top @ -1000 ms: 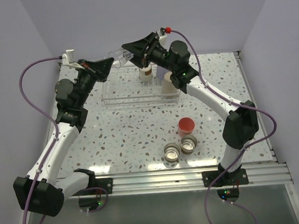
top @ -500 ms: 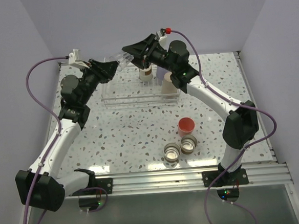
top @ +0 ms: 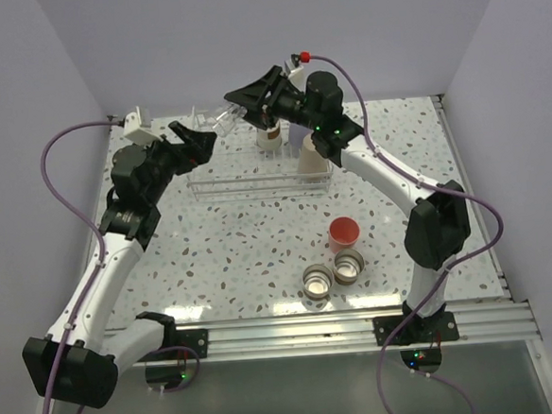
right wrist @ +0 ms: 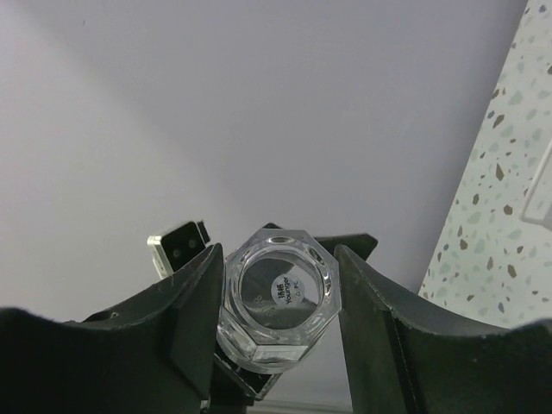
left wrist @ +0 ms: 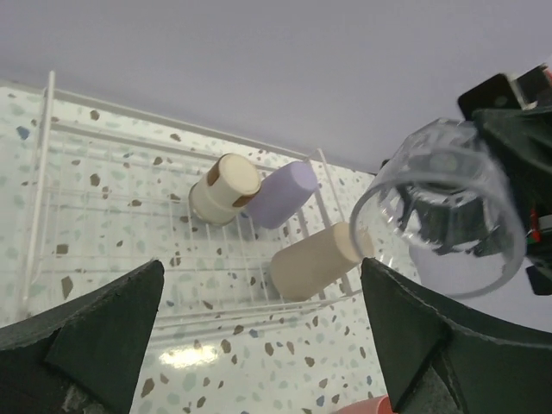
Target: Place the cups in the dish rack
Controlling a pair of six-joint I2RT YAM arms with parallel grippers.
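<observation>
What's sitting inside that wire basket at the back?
The dish rack holds three cups at its right end: a tan-based cup, a lavender cup and a beige cup. In the top view the right arm covers its far right corner.

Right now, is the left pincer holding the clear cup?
No, the clear cup sits clamped in the right pincer, while the left pincer is open and empty.

We see glossy clear cup [right wrist: 278,306], matt lavender cup [left wrist: 285,191] and beige cup [left wrist: 312,259], white wire dish rack [top: 246,183], smooth speckled table [top: 250,247].
</observation>
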